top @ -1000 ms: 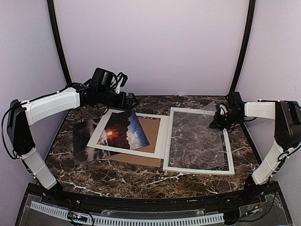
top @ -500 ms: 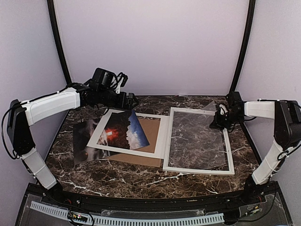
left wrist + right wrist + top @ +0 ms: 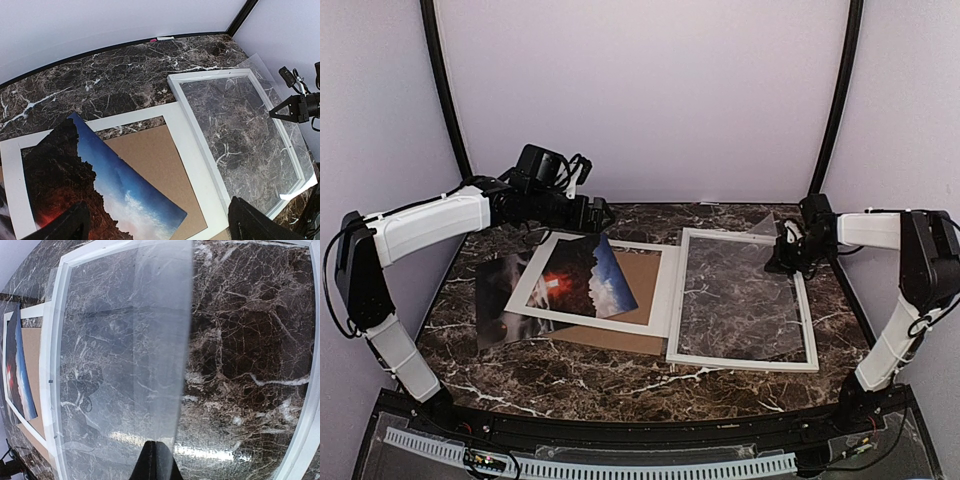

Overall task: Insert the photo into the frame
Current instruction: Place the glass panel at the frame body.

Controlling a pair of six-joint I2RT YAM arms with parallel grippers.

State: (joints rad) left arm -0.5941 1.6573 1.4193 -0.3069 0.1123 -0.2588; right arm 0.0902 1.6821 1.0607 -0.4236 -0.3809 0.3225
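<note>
The photo (image 3: 582, 280), red sun over dark rocks under a blue sky, lies tilted on a white mat board (image 3: 663, 290) left of centre. The frame (image 3: 674, 305), with its thin white border, lies flat to the right. My left gripper (image 3: 597, 214) hovers open over the photo's far corner. In the left wrist view the photo (image 3: 115, 185) shows below the left gripper (image 3: 160, 226), whose jaws stand wide with nothing between them. My right gripper (image 3: 783, 262) is shut on a clear plastic sheet (image 3: 125, 365) lying over the frame (image 3: 54, 340); its fingertips (image 3: 157, 462) pinch the sheet's edge.
A brown backing board (image 3: 640, 300) lies under the mat board. A darker print (image 3: 495, 305) sticks out at the mat's left. The clear sheet's far corner (image 3: 766, 222) pokes past the frame. Purple walls close in the marble table (image 3: 620, 375) on three sides.
The right arm's elbow has edged slightly left while its gripper keeps hold of the sheet. The left arm and the photo have not moved.
</note>
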